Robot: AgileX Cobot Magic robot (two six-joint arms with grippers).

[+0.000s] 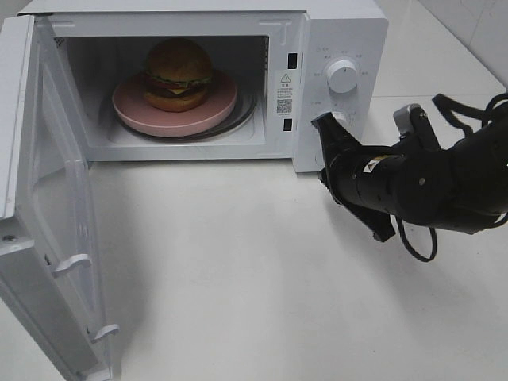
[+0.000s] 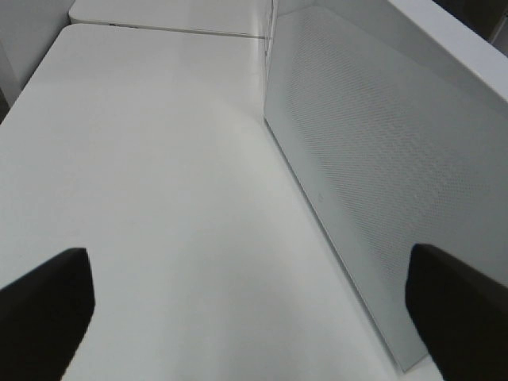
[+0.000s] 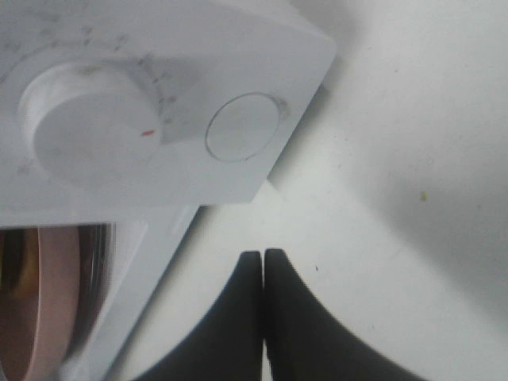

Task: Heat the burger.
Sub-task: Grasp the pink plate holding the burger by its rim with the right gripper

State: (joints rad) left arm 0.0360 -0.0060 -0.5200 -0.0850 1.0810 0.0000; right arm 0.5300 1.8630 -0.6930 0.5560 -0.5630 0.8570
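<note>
1. Bench (image 1: 238, 262): white and flat; it carries the microwave.

2. Microwave (image 1: 333, 32): white, standing at the back of the bench, cavity exposed.

3. Door (image 1: 48, 238): swung fully open on the left side of the exterior view. Its perforated panel shows in the left wrist view.

4. Right arm (image 1: 421, 186): black, reaching in from the right towards the control panel.

5. Pink plate (image 1: 131, 111): round, lying on the glass turntable inside the cavity.

6. Burger (image 1: 178, 71): inside the microwave, seated upright on the pink plate, roughly central. It is smaller than the plate, with the bun top uppermost.

7. Left gripper (image 2: 248, 262): jaws spread wide with nothing between them. It hovers over bare bench just beside the open door.

8. Right gripper (image 3: 263, 258): jaws pressed together, holding nothing. The tips are near the lower corner of the control panel, and the wrist view shows a gap between tips and panel.

9. Dial (image 1: 343, 75): round, white, on the upper panel.

10. Round button (image 3: 240, 127): below the dial, partly hidden by the right gripper in the exterior view.
</note>
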